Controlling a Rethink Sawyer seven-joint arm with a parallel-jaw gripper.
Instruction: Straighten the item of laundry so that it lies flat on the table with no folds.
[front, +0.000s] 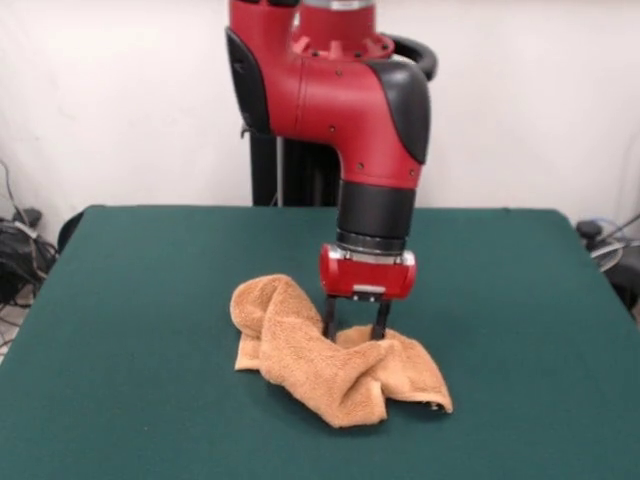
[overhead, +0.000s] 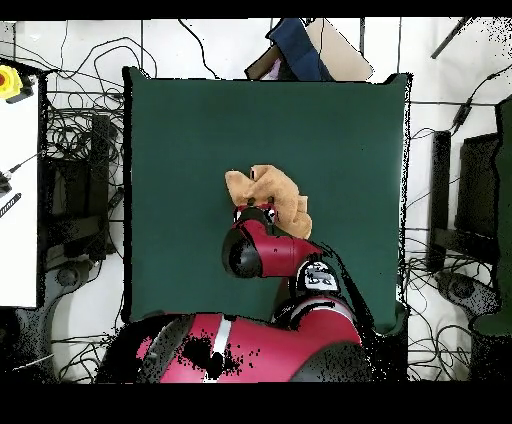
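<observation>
The orange-tan towel (front: 330, 365) lies crumpled in a long bunched ridge near the middle of the green table (front: 150, 300). One lump rises at its left end and a flatter corner lies at its right. My gripper (front: 354, 335) hangs down at a slant over the towel's middle. Its two dark fingers (front: 329, 318) stand apart, open, with their tips sunk behind the towel's top fold. In the overhead view the towel (overhead: 275, 190) lies on the table (overhead: 180, 150), partly covered by my red arm (overhead: 262, 250) and gripper.
The robot's pedestal (front: 290, 170) stands at the table's far edge. Off the table in the overhead view are tangled cables (overhead: 80, 180), a white bench (overhead: 20, 200) at the left and a blue and brown bundle (overhead: 305, 50) beyond the top edge.
</observation>
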